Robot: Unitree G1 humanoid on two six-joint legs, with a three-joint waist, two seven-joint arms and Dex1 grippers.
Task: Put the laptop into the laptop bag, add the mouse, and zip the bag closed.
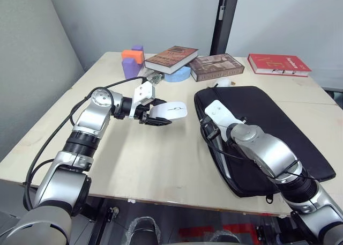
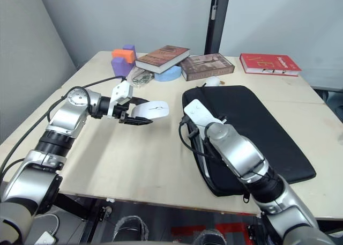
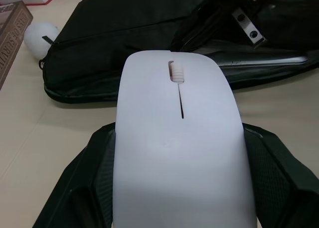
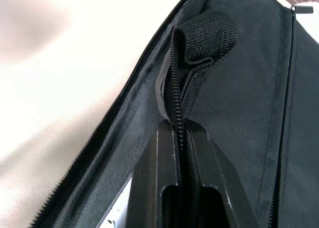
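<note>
**Operator:** Laptop bag (image 1: 268, 130) is lying flat on the right half of the table (image 1: 134, 159), and the laptop (image 4: 117, 210) is already inside. I can see a sliver of silver at the open zip edge in the right wrist view, and in the left wrist view too.

**Observer:** So which step are we on?

**Operator:** Adding the mouse, I'd say. My left gripper (image 1: 153, 115) has the white mouse (image 1: 169, 111) pinched between its two black fingers, closed onto its sides, scroll wheel up. It hangs above the bare table just left of the bag, pointed toward the opening.

**Observer:** And the right one?

**Operator:** My right gripper (image 4: 182, 188) is at the bag's near-left edge. Its fingers are pressed together on the zip edge of the fabric, right below the strap handle (image 4: 207, 36). I read that as holding the flap up so the mouth is open.

**Observer:** What does the next move call for?

**Operator:** Carrying the mouse across to the gap the right gripper holds open, then sliding it in flat above the laptop before letting go. The opening looks narrow, so I'd come in low and level. The books (image 1: 171, 58) and the white light bulb behind the bag are well out of the path.
</note>
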